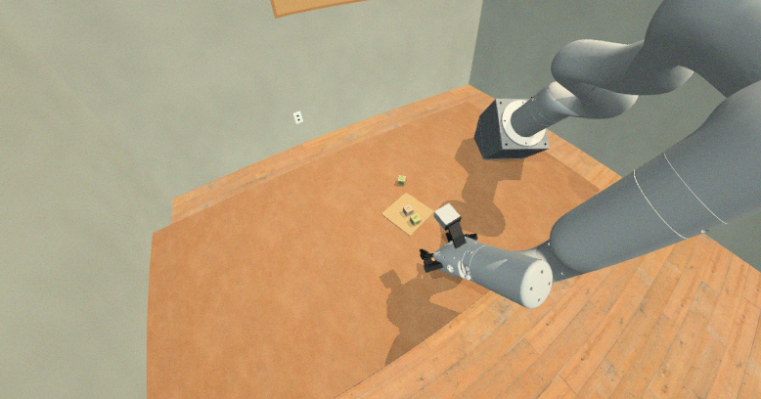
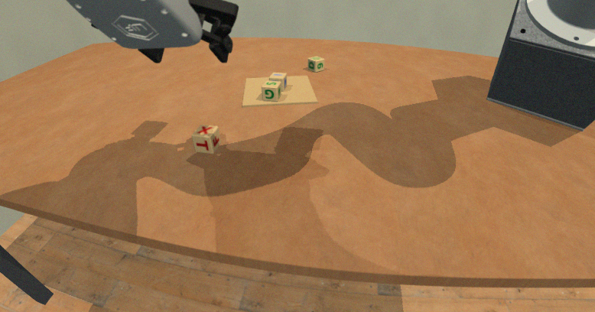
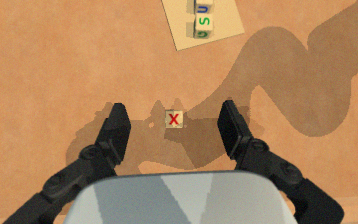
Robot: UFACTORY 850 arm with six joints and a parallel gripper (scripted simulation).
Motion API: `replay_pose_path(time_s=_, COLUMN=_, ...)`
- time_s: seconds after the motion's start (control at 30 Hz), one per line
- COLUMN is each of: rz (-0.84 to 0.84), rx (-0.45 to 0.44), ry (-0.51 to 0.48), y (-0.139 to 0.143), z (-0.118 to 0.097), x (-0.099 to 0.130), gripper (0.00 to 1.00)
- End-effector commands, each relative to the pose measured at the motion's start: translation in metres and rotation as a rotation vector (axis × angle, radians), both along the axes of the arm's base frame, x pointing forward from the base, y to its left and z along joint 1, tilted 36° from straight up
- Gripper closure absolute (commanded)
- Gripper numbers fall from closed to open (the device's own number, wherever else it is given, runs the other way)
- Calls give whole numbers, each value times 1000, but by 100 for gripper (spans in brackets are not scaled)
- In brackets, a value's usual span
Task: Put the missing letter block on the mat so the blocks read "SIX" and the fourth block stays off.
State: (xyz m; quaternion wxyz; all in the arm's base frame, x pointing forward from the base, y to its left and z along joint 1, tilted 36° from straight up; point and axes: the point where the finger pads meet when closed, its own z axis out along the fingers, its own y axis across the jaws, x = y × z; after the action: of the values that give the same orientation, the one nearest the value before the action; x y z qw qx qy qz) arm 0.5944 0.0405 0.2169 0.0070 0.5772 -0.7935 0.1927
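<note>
A block with a red X on top (image 2: 206, 138) (image 3: 174, 119) lies on the table, off the mat and towards the table's front edge. My gripper (image 2: 189, 56) (image 3: 174, 113) is open and empty. It hangs well above this block, which shows between the two fingers in the wrist view. The tan mat (image 1: 396, 216) (image 2: 299, 94) (image 3: 180, 35) holds two blocks side by side: one with a green S on top (image 1: 415, 218) (image 2: 271, 89) (image 3: 204, 22), and one with a blue mark on top (image 1: 408, 209) (image 2: 277, 79) (image 3: 203, 7).
Another block with green letters (image 1: 401, 180) (image 2: 316, 63) lies on the table just beyond the mat. The robot's dark base (image 1: 508, 130) (image 2: 541, 73) stands at the far side. The arm's shadow falls across the table around the X block.
</note>
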Motion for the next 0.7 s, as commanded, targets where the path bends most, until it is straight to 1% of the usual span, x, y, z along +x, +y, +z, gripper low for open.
replay_pose_path(time_s=0.0, rz=0, rx=0, ry=-1, y=0, z=1, x=0, gripper=0)
replay_pose_path(time_s=0.07, rz=-2, rx=-3, ry=-3, y=-4, z=-2, x=0, gripper=0)
replay_pose_path(time_s=0.1, rz=-3, rx=-9, ry=-6, y=-12, z=-6, x=-1, gripper=0)
replay_pose_path(time_s=0.2, rz=-9, rx=-32, ry=-19, y=-56, z=-33, x=-12, gripper=0)
replay_pose_path(time_s=0.27, rz=-9, rx=-33, ry=-20, y=-60, z=-36, x=-14, gripper=0)
replay_pose_path(time_s=0.3, rz=-9, rx=-35, ry=-21, y=-77, z=-48, x=-22, gripper=0)
replay_pose_path(time_s=0.37, rz=-9, rx=-35, ry=-21, y=-78, z=-49, x=-22, gripper=0)
replay_pose_path(time_s=0.4, rz=-8, rx=-33, ry=-20, y=-94, z=-62, x=-32, gripper=0)
replay_pose_path(time_s=0.53, rz=-8, rx=-33, ry=-20, y=-94, z=-62, x=-32, gripper=0)
replay_pose_path(time_s=0.57, rz=-6, rx=-27, ry=-15, y=-108, z=-75, x=-42, gripper=0)
replay_pose_path(time_s=0.63, rz=-6, rx=-27, ry=-15, y=-108, z=-75, x=-42, gripper=0)
replay_pose_path(time_s=0.67, rz=-5, rx=-19, ry=-10, y=-118, z=-85, x=-52, gripper=0)
